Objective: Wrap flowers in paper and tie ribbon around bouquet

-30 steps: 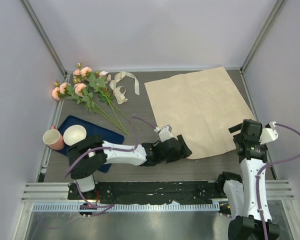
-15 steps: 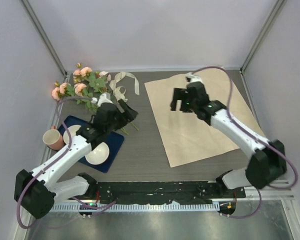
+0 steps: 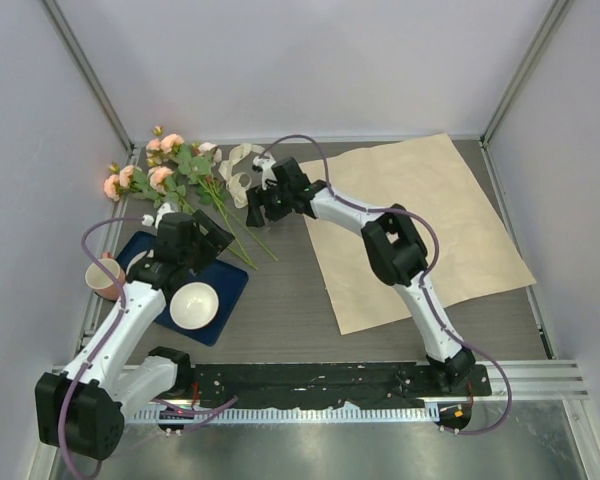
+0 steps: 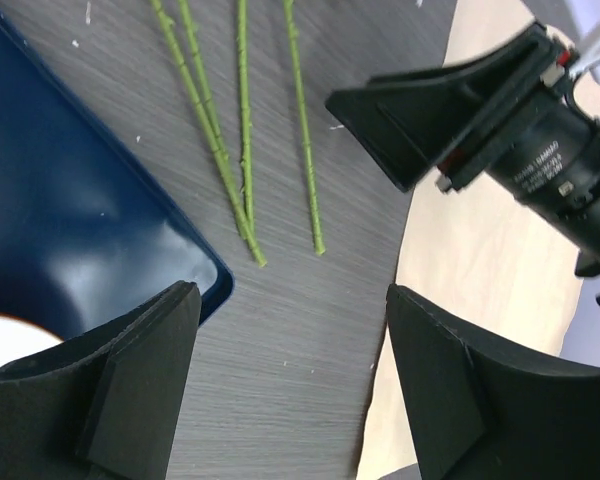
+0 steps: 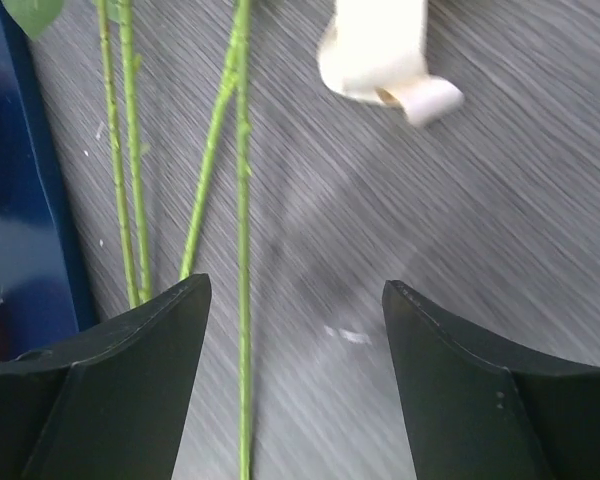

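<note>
The flowers (image 3: 165, 170), pink roses with green leaves, lie at the far left, and their stems (image 3: 230, 225) run toward the middle. Just right of them lies the curled cream ribbon (image 3: 242, 165). The paper (image 3: 420, 220) is spread flat on the right. My right gripper (image 3: 258, 208) reaches far left and hangs open over the stems (image 5: 242, 200), below the ribbon (image 5: 375, 50), with a stem between its fingers (image 5: 296, 283). My left gripper (image 3: 218, 240) is open and empty above the stem ends (image 4: 250, 220), between the tray and the paper's edge (image 4: 480, 260).
A dark blue tray (image 3: 230, 280) at the near left holds a white bowl (image 3: 193, 305). A pink cup (image 3: 105, 277) stands at its left edge. The right arm (image 4: 520, 140) crosses just beyond my left gripper (image 4: 290, 290). Frame posts and walls enclose the table.
The right arm swung from the right side across the paper to the stems by the ribbon. The left gripper drew back from the paper's corner to the tray. The paper and bowl have not shifted.
</note>
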Controlling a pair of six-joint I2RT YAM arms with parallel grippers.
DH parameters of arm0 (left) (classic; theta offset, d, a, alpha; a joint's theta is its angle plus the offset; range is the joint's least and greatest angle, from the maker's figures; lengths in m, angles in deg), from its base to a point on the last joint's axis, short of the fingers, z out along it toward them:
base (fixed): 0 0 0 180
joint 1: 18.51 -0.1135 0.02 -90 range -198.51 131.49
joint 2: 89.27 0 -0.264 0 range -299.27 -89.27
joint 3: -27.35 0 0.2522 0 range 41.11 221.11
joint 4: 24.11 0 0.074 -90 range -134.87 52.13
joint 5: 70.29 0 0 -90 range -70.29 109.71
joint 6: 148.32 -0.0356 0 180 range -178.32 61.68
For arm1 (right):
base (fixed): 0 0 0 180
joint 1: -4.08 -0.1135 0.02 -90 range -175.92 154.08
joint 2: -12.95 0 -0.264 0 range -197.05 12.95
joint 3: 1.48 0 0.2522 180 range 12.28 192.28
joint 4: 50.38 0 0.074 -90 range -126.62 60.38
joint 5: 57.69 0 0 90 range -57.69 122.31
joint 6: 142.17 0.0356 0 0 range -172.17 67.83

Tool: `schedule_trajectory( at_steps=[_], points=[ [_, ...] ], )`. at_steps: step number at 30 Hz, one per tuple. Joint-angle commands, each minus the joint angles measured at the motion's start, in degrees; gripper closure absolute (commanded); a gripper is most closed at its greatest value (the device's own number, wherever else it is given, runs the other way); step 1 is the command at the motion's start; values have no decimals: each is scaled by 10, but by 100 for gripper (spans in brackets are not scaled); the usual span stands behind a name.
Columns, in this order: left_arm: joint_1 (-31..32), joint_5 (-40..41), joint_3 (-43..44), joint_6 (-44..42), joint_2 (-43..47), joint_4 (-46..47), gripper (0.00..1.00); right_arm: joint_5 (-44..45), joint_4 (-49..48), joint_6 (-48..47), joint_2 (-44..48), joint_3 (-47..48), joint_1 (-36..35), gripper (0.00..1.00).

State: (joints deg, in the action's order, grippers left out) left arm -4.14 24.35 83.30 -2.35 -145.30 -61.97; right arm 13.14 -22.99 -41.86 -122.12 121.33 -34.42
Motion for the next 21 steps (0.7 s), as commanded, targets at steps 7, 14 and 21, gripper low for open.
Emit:
schedule_trajectory(
  at_steps=[7,14,21],
  points=[
    [-20,-55,-13,-6,27,6,22,-80,33,-22,-128,186,-23,42],
    [-31,-54,2,-14,61,-20,22,-86,27,-16,-172,240,-42,51],
    [-43,-52,17,-22,94,-49,21,-67,30,1,-180,292,-55,99]
  ],
)
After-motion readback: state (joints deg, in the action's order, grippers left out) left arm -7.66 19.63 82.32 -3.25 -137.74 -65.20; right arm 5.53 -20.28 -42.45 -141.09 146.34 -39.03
